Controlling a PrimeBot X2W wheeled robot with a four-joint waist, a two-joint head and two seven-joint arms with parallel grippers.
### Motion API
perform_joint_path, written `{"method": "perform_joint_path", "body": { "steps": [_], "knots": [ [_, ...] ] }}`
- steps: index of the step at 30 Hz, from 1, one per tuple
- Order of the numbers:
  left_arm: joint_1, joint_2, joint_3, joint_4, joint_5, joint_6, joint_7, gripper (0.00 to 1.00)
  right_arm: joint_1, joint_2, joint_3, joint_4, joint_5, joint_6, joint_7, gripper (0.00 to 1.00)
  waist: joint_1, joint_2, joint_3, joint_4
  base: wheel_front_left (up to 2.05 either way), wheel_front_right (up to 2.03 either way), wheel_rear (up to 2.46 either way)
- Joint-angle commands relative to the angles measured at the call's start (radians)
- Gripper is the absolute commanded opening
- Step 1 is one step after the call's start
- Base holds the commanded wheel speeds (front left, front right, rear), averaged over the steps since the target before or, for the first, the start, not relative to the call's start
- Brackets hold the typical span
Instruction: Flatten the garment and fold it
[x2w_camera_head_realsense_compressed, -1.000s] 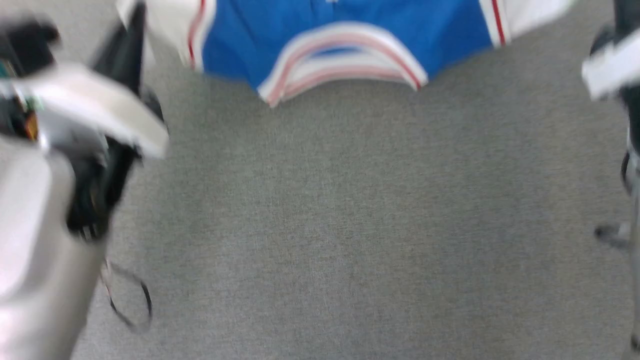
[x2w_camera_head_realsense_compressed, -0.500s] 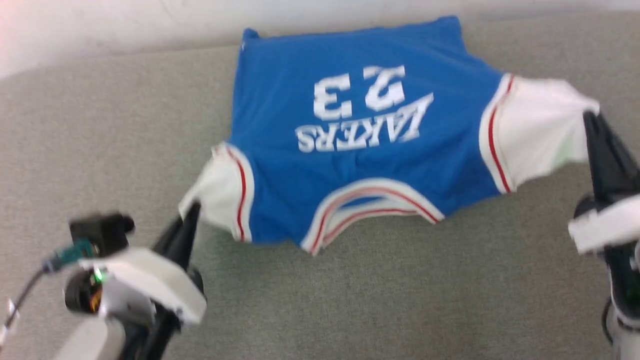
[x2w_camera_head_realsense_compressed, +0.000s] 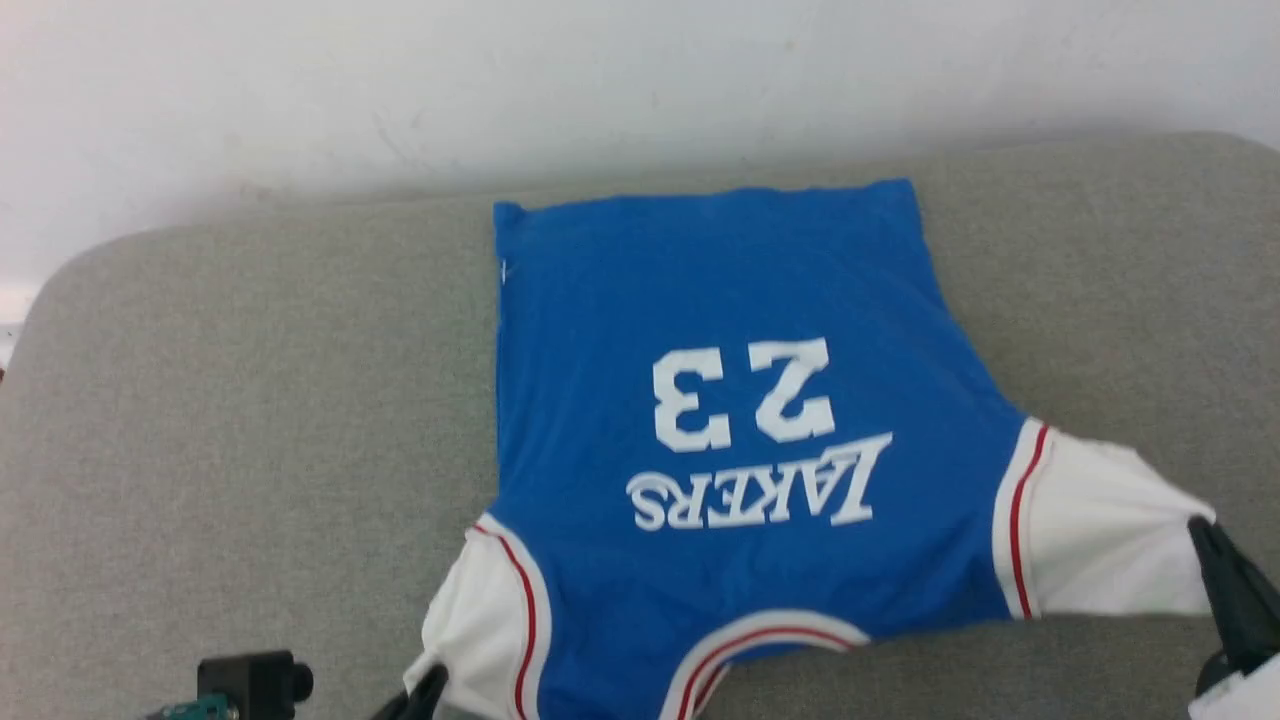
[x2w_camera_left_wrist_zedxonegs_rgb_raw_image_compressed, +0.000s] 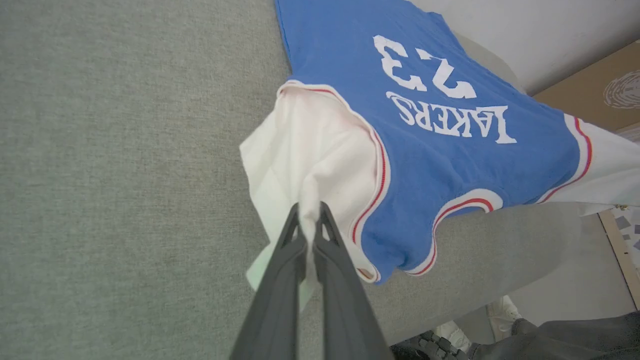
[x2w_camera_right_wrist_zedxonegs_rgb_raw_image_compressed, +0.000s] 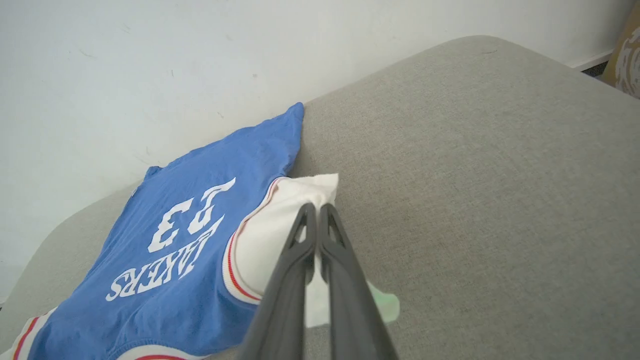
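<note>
1. Left tool (x2w_camera_left_wrist_zedxonegs_rgb_raw_image_compressed: 309, 212) is clamped on the bunched left sleeve (x2w_camera_left_wrist_zedxonegs_rgb_raw_image_compressed: 310, 150). Right tool (x2w_camera_right_wrist_zedxonegs_rgb_raw_image_compressed: 317, 210) is clamped on the right sleeve (x2w_camera_right_wrist_zedxonegs_rgb_raw_image_compressed: 280, 220), which is pulled taut.
2. Garment (x2w_camera_head_realsense_compressed: 740, 400) lies print-up on the grey surface (x2w_camera_head_realsense_compressed: 250, 400), collar (x2w_camera_head_realsense_compressed: 760, 640) nearest. Its long axis runs straight away from both tools to the hem (x2w_camera_head_realsense_compressed: 710, 200) by the wall (x2w_camera_head_realsense_compressed: 600, 80).
3. The left arm looks nearer.
4. Head view crops the collar and the left tool. The underlayer is hidden.

A big soft grey seat (x2w_camera_head_realsense_compressed: 200, 400) with round corners sits right against a plain white wall (x2w_camera_head_realsense_compressed: 600, 80). The wall has a few small marks. Past the seat's far right corner are a brown cardboard box (x2w_camera_left_wrist_zedxonegs_rgb_raw_image_compressed: 595, 95) and some speckled floor (x2w_camera_left_wrist_zedxonegs_rgb_raw_image_compressed: 627, 230).
</note>
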Motion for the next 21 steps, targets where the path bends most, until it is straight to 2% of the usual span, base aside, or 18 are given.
{"method": "perform_joint_path", "body": {
  "steps": [1, 7, 13, 16, 21],
  "knots": [
    [0.024, 0.009, 0.002, -0.013, -0.008, 0.008, 0.003, 0.0, 0.026, 0.003, -0.004, -0.011, 0.012, -0.001, 0.007, 0.0, 0.0002, -0.0002, -0.031, -0.002, 0.0, 0.0, 0.0],
    [0.082, 0.018, -0.004, -0.037, -0.028, 0.012, 0.011, 0.0, 0.116, 0.004, -0.015, -0.014, 0.052, -0.001, 0.038, 0.0, 0.0002, -0.0002, -0.049, 0.002, 0.0, 0.0, 0.0],
    [0.092, 0.025, 0.014, -0.064, -0.032, 0.022, 0.004, 0.0, 0.15, 0.004, -0.029, -0.014, 0.069, -0.001, 0.05, 0.0, 0.0002, -0.0002, -0.023, 0.005, 0.0, 0.0, 0.0],
    [0.07, 0.029, 0.027, -0.071, -0.018, 0.02, -0.012, 0.0, 0.133, 0.004, -0.022, 0.002, 0.036, -0.001, 0.044, 0.0, 0.0002, -0.0002, 0.006, 0.006, 0.0, 0.0, 0.0],
    [-0.01, 0.004, 0.021, -0.041, 0.009, -0.001, -0.039, 0.0, 0.05, 0.004, 0.035, 0.082, -0.124, -0.001, 0.023, 0.0, 0.0002, -0.0002, 0.05, 0.002, 0.0, 0.0, 0.0]
  ]
}}
